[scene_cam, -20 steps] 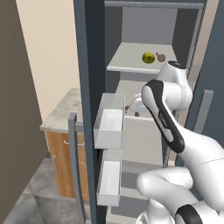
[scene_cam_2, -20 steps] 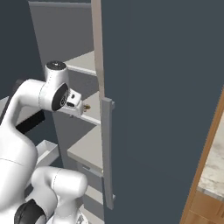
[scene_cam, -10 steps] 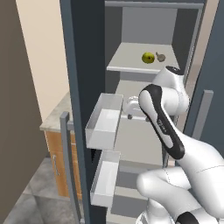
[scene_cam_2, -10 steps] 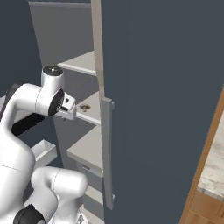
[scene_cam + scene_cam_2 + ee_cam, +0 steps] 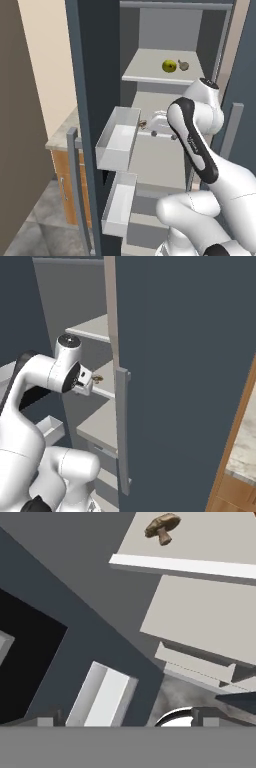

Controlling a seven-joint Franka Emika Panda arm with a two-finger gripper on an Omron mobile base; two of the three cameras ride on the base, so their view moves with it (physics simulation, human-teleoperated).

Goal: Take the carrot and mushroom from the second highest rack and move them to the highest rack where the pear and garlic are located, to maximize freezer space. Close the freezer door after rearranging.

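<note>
Setting: rendered home kitchen.
Appliance: tall dark grey freezer door (image 5: 92, 75), open, centre frame; pale grey inner shelves (image 5: 160, 70).
Cabinetry: wooden base cabinet with speckled stone countertop (image 5: 62, 137), left of frame.
Floor: grey tiles (image 5: 37, 230), lower left.

top rack (image 5: 150, 75) with pear (image 5: 169, 65) and garlic (image 5: 183, 65), mushroom (image 5: 162, 527) on second rack (image 5: 200, 542)

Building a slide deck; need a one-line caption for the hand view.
Mushroom lying on a freezer rack, viewed at a tilt from the open gripper.
</note>
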